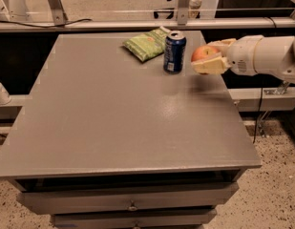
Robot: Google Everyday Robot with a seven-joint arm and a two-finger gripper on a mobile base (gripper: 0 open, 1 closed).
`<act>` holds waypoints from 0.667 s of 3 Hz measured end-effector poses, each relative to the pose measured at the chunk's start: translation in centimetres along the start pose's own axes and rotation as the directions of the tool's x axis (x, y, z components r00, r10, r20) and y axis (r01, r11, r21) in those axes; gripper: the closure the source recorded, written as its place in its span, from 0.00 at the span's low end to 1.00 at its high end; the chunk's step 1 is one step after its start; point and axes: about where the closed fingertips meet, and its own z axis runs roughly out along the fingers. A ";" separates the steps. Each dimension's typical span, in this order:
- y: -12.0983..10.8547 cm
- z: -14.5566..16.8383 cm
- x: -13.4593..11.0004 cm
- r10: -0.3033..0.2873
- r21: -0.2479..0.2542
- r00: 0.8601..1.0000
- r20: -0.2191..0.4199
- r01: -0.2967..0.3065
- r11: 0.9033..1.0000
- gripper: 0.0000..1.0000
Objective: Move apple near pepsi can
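The red-orange apple (pixel 203 53) is held between the cream fingers of my gripper (pixel 207 56), which reaches in from the right above the table's far right part. The gripper is shut on the apple and holds it a little above the grey table (pixel 118 113). The dark blue pepsi can (pixel 174 52) with a silver top stands upright just left of the apple, a small gap between them.
A crinkled green snack bag (pixel 146 44) lies behind and left of the can near the table's far edge. My white arm (pixel 266 56) stretches off to the right. Metal frame legs (pixel 184 4) stand behind the table. Drawers (pixel 132 205) sit under the tabletop.
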 end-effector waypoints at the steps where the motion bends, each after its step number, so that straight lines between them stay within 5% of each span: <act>1: -0.2 1.9 1.2 0.030 -0.008 1.000 0.006 -0.030 1.000 1.00; 2: -0.5 2.7 2.0 0.054 -0.004 0.998 -0.011 -0.054 0.999 0.83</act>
